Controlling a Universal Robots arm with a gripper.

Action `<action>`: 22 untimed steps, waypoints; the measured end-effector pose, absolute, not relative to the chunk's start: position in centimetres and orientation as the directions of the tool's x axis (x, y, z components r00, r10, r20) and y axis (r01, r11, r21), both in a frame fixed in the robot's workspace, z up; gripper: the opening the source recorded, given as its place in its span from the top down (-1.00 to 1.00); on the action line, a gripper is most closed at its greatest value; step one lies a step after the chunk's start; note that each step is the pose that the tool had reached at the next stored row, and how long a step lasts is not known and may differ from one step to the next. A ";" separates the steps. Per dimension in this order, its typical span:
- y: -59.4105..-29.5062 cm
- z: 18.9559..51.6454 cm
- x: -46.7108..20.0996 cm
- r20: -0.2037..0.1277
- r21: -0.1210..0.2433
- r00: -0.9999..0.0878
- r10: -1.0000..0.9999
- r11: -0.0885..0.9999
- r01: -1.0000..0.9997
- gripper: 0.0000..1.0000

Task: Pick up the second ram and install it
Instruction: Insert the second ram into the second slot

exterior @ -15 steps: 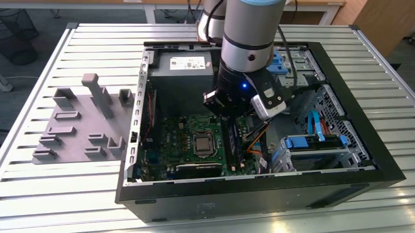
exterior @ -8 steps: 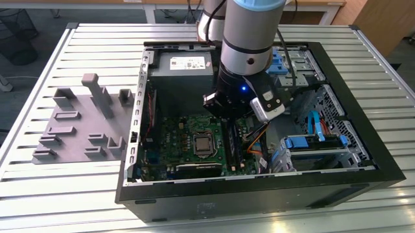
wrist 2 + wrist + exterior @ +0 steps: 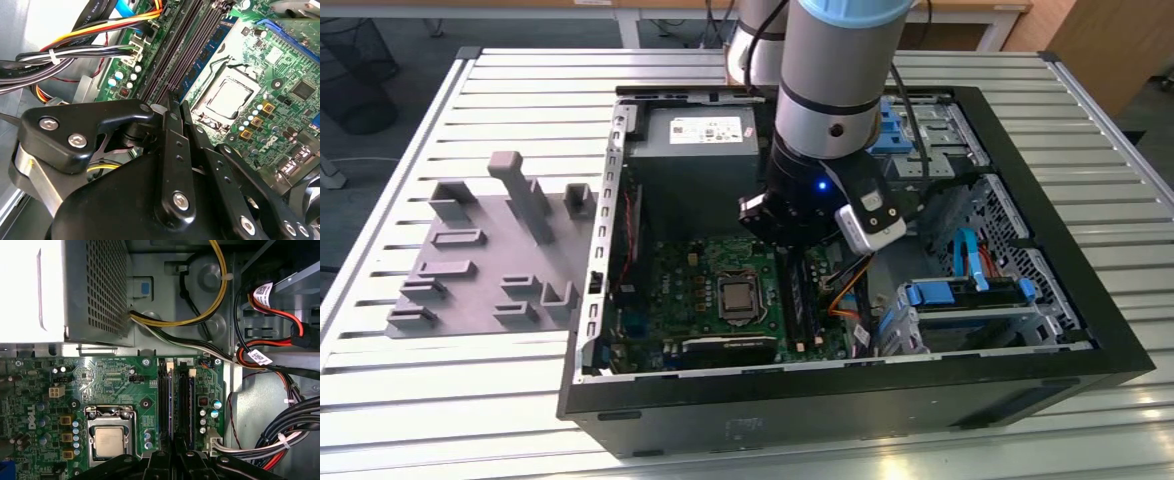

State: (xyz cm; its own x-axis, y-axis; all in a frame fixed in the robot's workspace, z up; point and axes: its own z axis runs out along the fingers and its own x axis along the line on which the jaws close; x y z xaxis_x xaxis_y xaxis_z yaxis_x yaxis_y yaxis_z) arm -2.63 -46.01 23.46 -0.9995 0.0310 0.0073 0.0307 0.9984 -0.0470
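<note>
Gripper (image 3: 172, 107) lowered inside open computer case (image 3: 1067, 290), fingers (image 3: 172, 150) pressed together, tips over memory slots (image 3: 176, 405) beside processor (image 3: 107, 441) on motherboard (image 3: 115, 375). Cannot tell if tips touch. Two memory sticks seated in slots; second ram (image 3: 170, 402) among them. Grey tray (image 3: 480, 270) on table (image 3: 440, 400) beside case.

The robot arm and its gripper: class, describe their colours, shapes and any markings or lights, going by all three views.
In the exterior view the arm is a thick grey cylinder with a light-blue cap and a black band. Below sits a black wrist block with a small blue light and a white camera module. In the second wrist view the gripper has glossy black linkage bars joined by silver screws.
</note>
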 end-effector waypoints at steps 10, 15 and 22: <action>-46.0 23.5 -2.6 0.007 -0.047 -0.999 0.031 0.998 0.031 0.73; -46.3 23.3 -2.6 0.007 -0.045 -0.999 0.031 0.999 0.030 0.73; -46.6 22.7 -2.6 0.007 -0.041 -1.000 0.024 0.999 0.023 0.73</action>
State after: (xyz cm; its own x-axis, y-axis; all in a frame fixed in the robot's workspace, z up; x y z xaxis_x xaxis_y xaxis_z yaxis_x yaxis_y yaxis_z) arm -2.63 -46.63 22.72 -0.9997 0.0238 0.0075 0.0235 0.9989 -0.0412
